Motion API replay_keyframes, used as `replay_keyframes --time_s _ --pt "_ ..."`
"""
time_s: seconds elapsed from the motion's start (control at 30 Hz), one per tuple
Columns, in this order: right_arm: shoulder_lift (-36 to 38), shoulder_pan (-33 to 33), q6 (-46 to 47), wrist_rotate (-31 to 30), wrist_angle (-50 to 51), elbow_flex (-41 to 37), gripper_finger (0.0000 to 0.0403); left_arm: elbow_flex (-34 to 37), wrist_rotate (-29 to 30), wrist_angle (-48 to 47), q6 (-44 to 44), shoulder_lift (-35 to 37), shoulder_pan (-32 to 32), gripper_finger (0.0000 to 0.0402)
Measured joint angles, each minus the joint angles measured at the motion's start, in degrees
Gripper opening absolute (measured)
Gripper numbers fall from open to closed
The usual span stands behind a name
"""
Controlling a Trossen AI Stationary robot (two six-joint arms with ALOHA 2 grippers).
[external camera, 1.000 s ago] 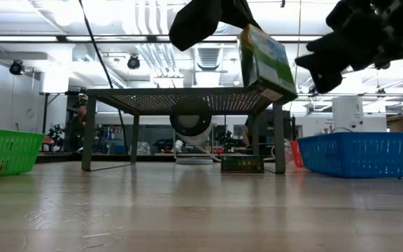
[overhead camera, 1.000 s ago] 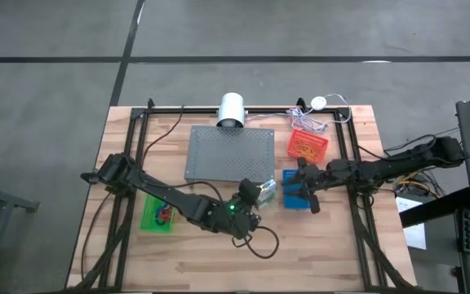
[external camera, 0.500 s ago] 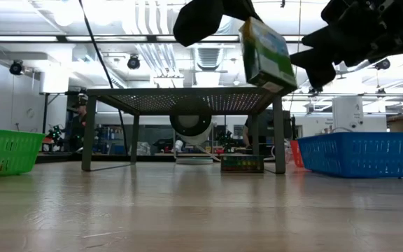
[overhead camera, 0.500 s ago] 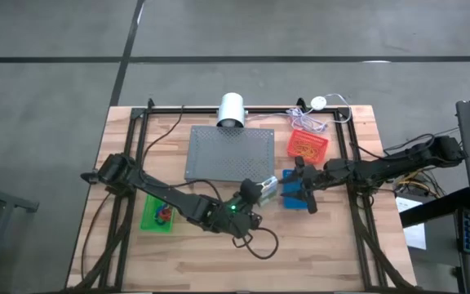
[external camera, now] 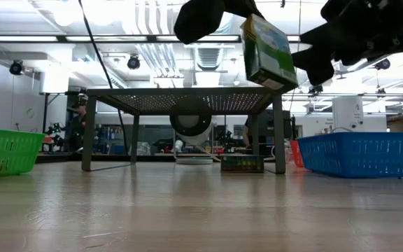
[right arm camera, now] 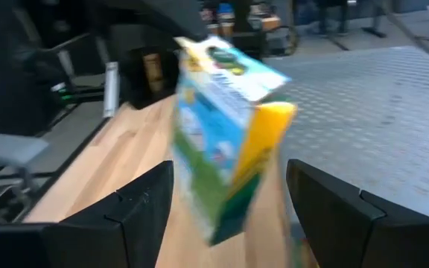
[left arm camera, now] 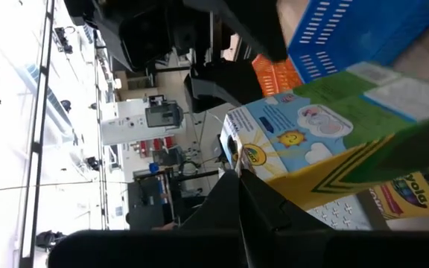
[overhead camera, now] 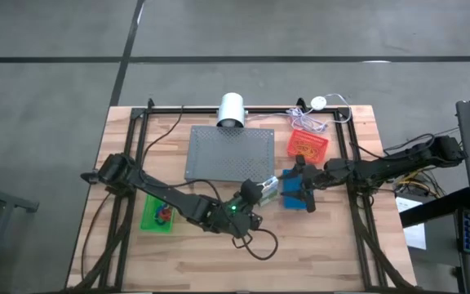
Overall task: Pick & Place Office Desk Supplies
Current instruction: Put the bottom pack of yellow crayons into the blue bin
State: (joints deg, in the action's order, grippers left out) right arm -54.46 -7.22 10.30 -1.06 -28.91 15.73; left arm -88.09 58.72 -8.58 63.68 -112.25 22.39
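Note:
The green-and-yellow crayon box (external camera: 266,52) hangs in the air in front of the grey perforated stand (overhead camera: 229,153), held by my left gripper (external camera: 238,14), which is shut on it. In the high view the box (overhead camera: 268,186) sits between both grippers. My right gripper (right arm camera: 229,216) is open, above the blue basket (overhead camera: 298,196). Its two fingers stand on either side of the box (right arm camera: 226,134) without visibly touching it. A second crayon box (external camera: 242,163) lies on the table under the stand. Small bands lie in the green basket (overhead camera: 157,214). My left gripper pinches the crayon box at its upper end (external camera: 249,26), coming from the table's left and slanting down. The box is lifted clear of the table and hangs tilted, its lower end toward the right gripper. In the left wrist view the fingers (left arm camera: 237,208) meet the box's near edge (left arm camera: 274,182).
A red basket (overhead camera: 308,145) stands behind the blue one, toward the far right. A white cylinder (overhead camera: 231,109) and white cables (overhead camera: 321,110) lie at the far edge. The stand's legs (external camera: 278,136) rise near the held box. Bare wood stretches along the near edge.
My left gripper has held the crayon box almost in place, still lifted. My right gripper has moved left toward the box and slightly up, staying open.

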Motion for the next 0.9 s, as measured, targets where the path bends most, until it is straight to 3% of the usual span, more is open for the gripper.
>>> replay_keyframes --time_s 0.17,0.57,0.73,0.9 --pt "0.0 0.0 0.2 -5.0 1.5 0.0 0.0261 0.0 -0.2 0.3 1.1 0.0 0.0 0.0001" --pt "0.3 0.0 2.8 -4.9 1.6 0.0 0.0251 0.0 -1.9 4.8 5.4 0.0 0.2 0.0001" --pt "0.3 0.0 1.8 -1.1 0.2 -0.1 0.0250 0.0 -6.0 4.8 5.6 0.0 -0.1 0.0001" --pt "0.3 0.0 -1.4 4.6 -0.9 -0.1 0.0244 0.0 -6.5 5.7 5.6 0.0 -0.6 0.0001"
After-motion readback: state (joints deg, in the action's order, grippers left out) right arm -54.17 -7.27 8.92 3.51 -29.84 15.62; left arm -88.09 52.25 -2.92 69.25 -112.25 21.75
